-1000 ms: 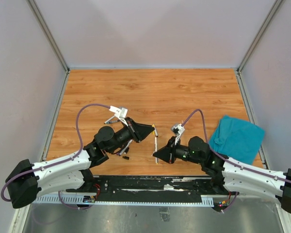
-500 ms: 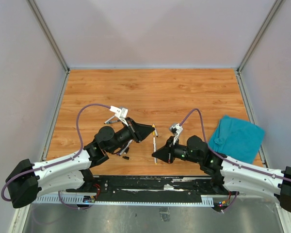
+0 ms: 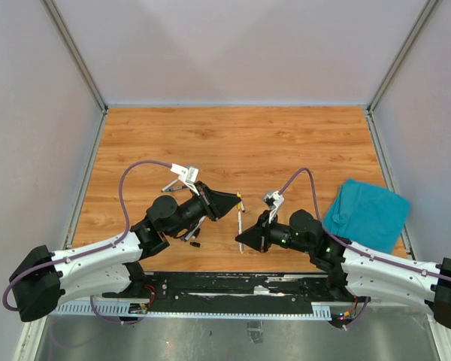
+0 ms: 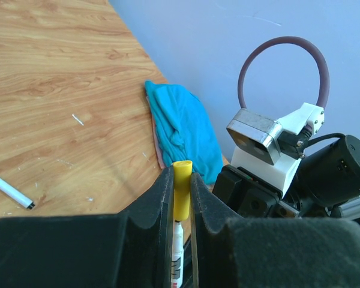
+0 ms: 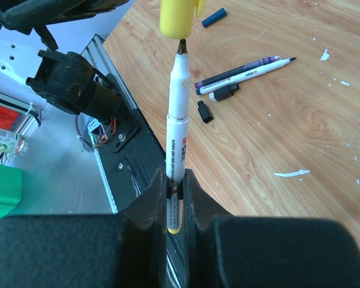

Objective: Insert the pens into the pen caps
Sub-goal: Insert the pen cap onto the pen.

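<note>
From above, the two grippers nearly meet over the near middle of the wooden table (image 3: pixel 233 143), and little shows between them but a thin pale line. The wrist cameras give the detail.

The left gripper (image 4: pixel 181 180) has its fingers closed tight on a yellow cap (image 4: pixel 181 191), which sticks out past the fingertips. The right gripper (image 5: pixel 175 180) pinches the lower barrel of a white marker pen (image 5: pixel 179 114).

The pen has a white barrel with dark print, a narrower neck, a dark nib and a yellow band at its tail, down between the fingers. In the right wrist view it stands straight up the picture, its nib right at the mouth of the cap, the two in one line. In the top view its long axis runs from near to far, nib towards the left gripper.

The right wrist view shows the loose things on the wood: two pens (image 5: pixel 246 71) lying side by side, two black caps (image 5: pixel 204 111) beside them, a blue cap (image 5: pixel 213 17) and a white scrap (image 5: pixel 292 173). The left wrist view shows the teal cloth (image 4: pixel 183 129) and another white pen (image 4: pixel 9 192).
</note>
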### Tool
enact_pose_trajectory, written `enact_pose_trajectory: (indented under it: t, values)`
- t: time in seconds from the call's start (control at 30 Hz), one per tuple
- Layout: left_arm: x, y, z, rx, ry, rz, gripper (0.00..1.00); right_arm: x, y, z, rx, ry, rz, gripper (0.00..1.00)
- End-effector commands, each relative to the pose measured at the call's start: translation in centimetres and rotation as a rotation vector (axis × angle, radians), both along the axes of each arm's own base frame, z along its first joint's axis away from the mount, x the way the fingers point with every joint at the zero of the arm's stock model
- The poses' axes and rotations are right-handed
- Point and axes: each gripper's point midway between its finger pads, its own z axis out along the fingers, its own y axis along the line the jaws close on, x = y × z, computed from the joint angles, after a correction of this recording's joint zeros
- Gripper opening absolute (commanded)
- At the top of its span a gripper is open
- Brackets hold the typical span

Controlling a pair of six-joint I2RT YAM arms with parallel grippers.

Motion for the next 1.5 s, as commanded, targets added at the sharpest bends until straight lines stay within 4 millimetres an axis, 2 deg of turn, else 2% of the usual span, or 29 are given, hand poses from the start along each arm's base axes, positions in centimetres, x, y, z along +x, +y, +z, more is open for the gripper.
enact_pose_trajectory:
  t: [0.0, 0.47, 0.93, 1.17, 1.47]
  values:
    - [0.0, 0.0, 0.6, -0.027, -0.024, -0.004, 0.01, 0.3, 0.7, 2.2, 0.046, -0.038, -0.007, 0.01]
    - [0.1, -0.2, 0.1, -0.022, -0.013, -0.009, 0.00, 0.4, 0.6, 2.7, 0.055, -0.055, -0.010, 0.01]
    - [-0.4, -0.4, -0.5, -0.049, 0.012, -0.036, 0.00, 2.4, 0.0, 2.8, 0.038, -0.082, -0.122, 0.01]
    - [-0.6, -0.7, -1.0, -0.043, 0.025, -0.050, 0.00, 3.1, 0.4, 4.2, 0.051, -0.136, -0.132, 0.00]
    - [-0.9, -0.8, -1.4, -0.014, 0.023, -0.071, 0.00, 4.0, 0.2, 5.0, 0.014, -0.193, -0.155, 0.01]
